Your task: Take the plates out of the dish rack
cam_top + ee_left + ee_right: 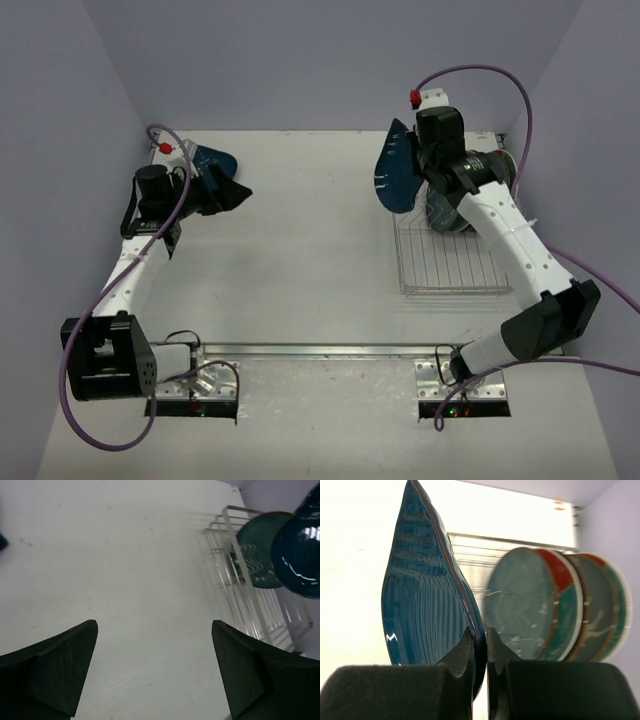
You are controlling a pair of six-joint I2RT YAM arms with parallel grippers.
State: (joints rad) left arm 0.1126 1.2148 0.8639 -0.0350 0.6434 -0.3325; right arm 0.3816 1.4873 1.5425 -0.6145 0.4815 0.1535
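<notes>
My right gripper (pixel 480 635) is shut on the rim of a dark blue ribbed plate (pixel 425 600), which stands on edge. From above, that plate (pixel 397 170) hangs in the air over the far left corner of the silver wire dish rack (pixel 450 265), with the right gripper (pixel 420 168) beside it. At least four more plates (pixel 530 610) with teal or grey faces, some partly red, stand upright in the rack behind it. My left gripper (pixel 228 192) is open and empty over the far left of the table; its fingers (pixel 65 670) frame bare tabletop.
A dark blue plate (pixel 215 160) lies on the table at the far left, just behind the left gripper. The rack's near half (pixel 455 275) holds no plates. Purple walls close in the table on the left, back and right.
</notes>
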